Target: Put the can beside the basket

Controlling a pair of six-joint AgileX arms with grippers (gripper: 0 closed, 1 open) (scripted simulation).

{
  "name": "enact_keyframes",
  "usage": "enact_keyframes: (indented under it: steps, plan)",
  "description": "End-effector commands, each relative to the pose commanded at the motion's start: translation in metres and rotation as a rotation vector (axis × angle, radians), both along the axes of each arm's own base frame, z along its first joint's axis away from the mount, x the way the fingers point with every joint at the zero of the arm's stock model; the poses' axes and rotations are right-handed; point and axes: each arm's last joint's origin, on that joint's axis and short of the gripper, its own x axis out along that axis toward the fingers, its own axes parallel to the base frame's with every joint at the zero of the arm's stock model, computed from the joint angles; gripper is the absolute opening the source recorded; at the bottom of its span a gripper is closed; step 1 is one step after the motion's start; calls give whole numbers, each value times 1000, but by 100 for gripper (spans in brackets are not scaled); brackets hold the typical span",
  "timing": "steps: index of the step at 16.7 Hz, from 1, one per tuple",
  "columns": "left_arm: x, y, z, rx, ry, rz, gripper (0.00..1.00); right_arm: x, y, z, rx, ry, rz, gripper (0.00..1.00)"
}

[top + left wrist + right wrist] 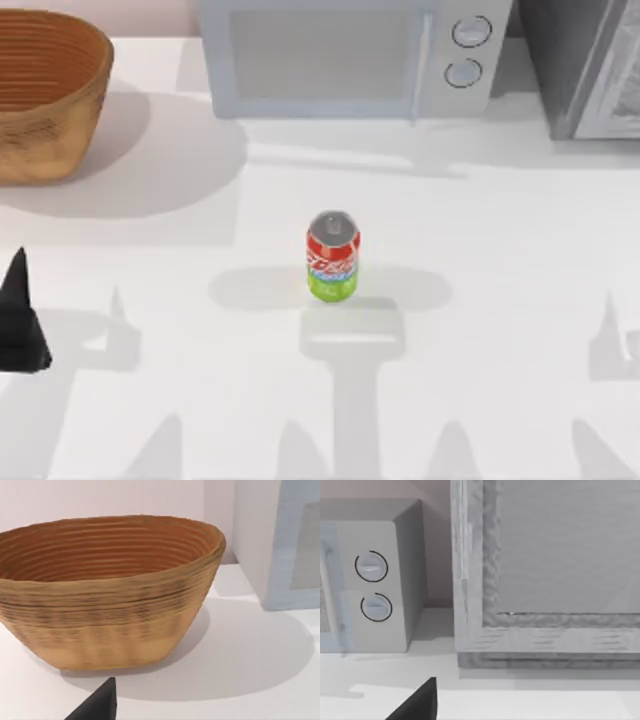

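While the can (333, 256) stands upright mid-counter (500, 260), well apart from the basket (45, 95) at far left, left pincer (20, 325) sits at left edge; finger spread cannot be told.

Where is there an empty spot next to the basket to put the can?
The bare white table between the basket and the can is free, below the microwave. The table's right half in front of the grey cabinet is free too. The back edge is crowded.
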Motion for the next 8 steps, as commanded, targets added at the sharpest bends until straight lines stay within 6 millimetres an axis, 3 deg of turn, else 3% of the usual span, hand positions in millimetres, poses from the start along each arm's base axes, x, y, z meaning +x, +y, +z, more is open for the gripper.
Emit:
enact_keyframes:
  steps: [4,8]
  plan:
    - [23,-16,43,81,202,-109,100,0,0,0,0,0,0,100]
    - [67,-46,82,191,423,-243,100,0,0,0,0,0,0,100]
